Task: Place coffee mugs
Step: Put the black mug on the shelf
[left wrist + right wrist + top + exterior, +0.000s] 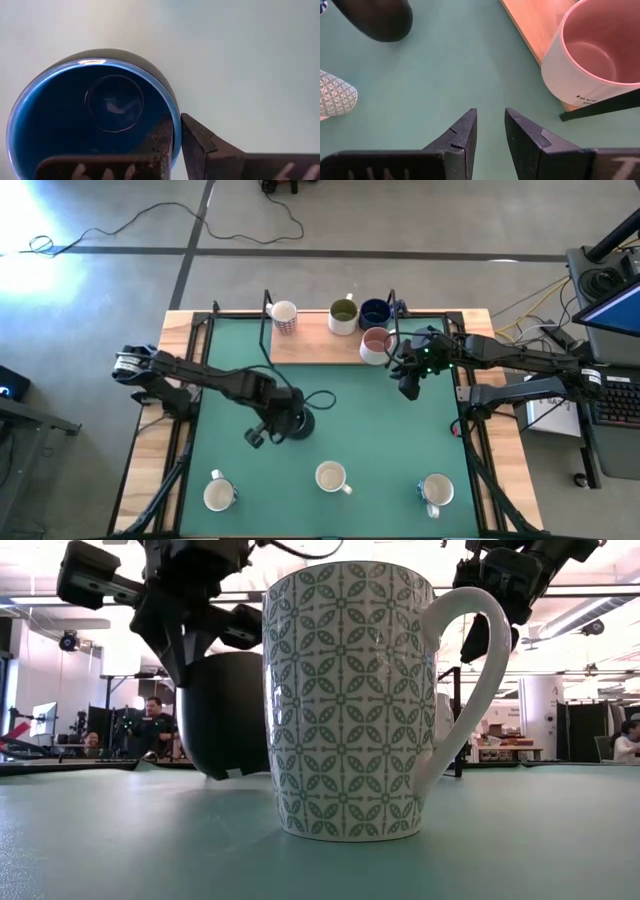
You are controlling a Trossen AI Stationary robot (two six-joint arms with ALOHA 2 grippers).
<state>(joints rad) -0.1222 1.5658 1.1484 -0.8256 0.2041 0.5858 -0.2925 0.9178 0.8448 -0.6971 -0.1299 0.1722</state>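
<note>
The left gripper (283, 423) is clamped on the rim of a dark blue mug (95, 120) near the middle of the green mat (360, 405), one finger (161, 142) inside the mug and one outside. The right gripper (490, 131) hangs over the mat with its fingers apart, grasping nothing, just beside the pink-lined mug (595, 55) at the edge of the wooden shelf (315, 340). Three more mugs stand along that shelf; three pale ones, including a green-patterned mug (350, 700), line the near edge.
</note>
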